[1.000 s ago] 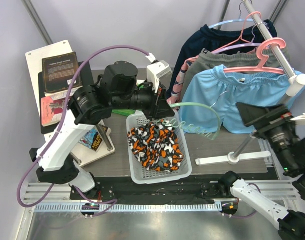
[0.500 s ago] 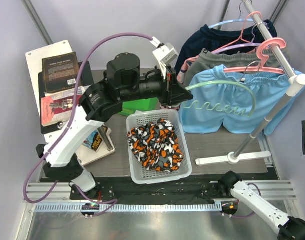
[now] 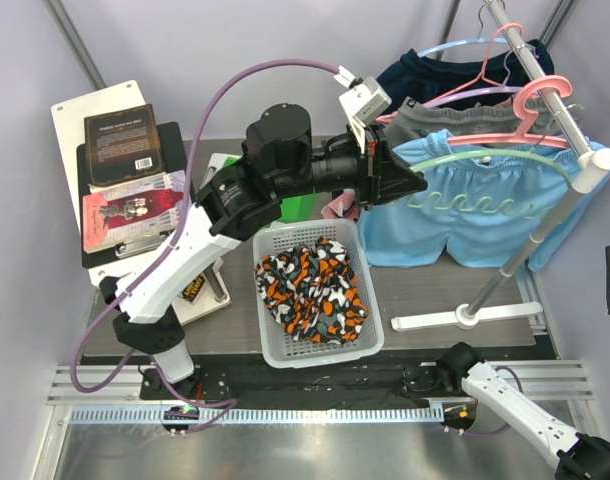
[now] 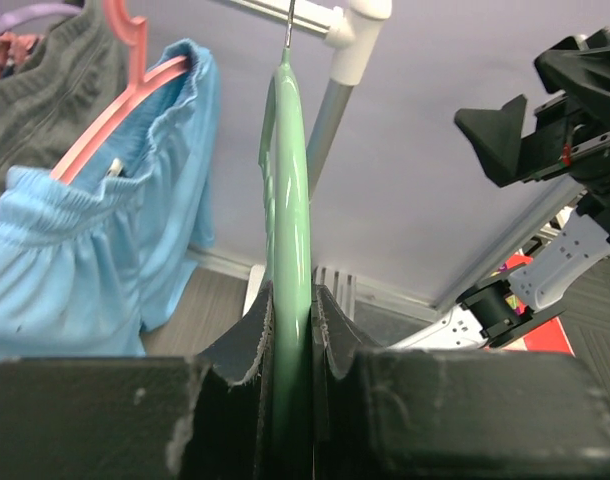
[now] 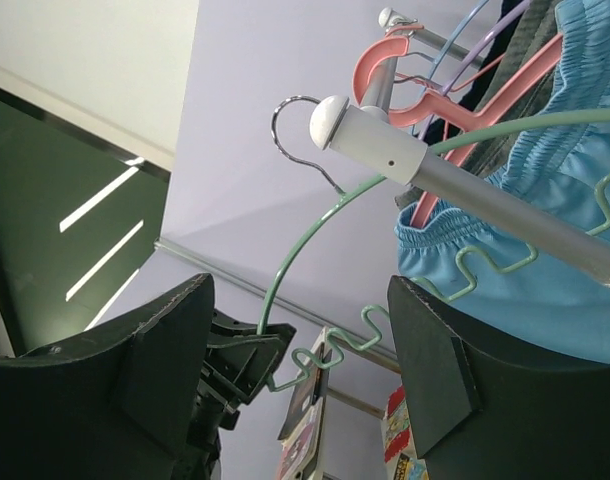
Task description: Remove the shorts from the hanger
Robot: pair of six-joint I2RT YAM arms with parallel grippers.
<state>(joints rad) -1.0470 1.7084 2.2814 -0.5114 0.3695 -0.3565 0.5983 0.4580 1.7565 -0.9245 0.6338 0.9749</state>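
While the left gripper (image 3: pixel 410 185) (image 4: pixel 290 300) is clamped on one end of the bare green hanger (image 3: pixel 485 160) (image 4: pixel 288 200) (image 5: pixel 315 225), the left arm reaches out to the right, above the table (image 3: pixel 435 290). Jaws pressed to both sides of the hanger, no gap seen in the left wrist view.

Green hanger held up in front of the light blue shorts (image 3: pixel 455 235) (image 4: pixel 75 270) (image 5: pixel 545 250). Its wire hook sits just beside the white end cap of the rack rod (image 3: pixel 545 85) (image 5: pixel 385 140); cannot tell whether it touches.

Light blue shorts hang from a pink hanger (image 3: pixel 530 105) (image 4: pixel 125 95) (image 5: pixel 385 70) on the rod, far right. Grey shorts (image 3: pixel 445 118) and a dark navy garment (image 3: pixel 425 75) hang further back on the same rod.

Camouflage shorts (image 3: pixel 310 290) lie bunched in the white basket (image 3: pixel 377 320) at the table's centre, below the left arm, on no hanger.

Right gripper (image 5: pixel 303 300): fingers wide apart, nothing between them, pointing up at the rod end from the right, well apart from the shorts
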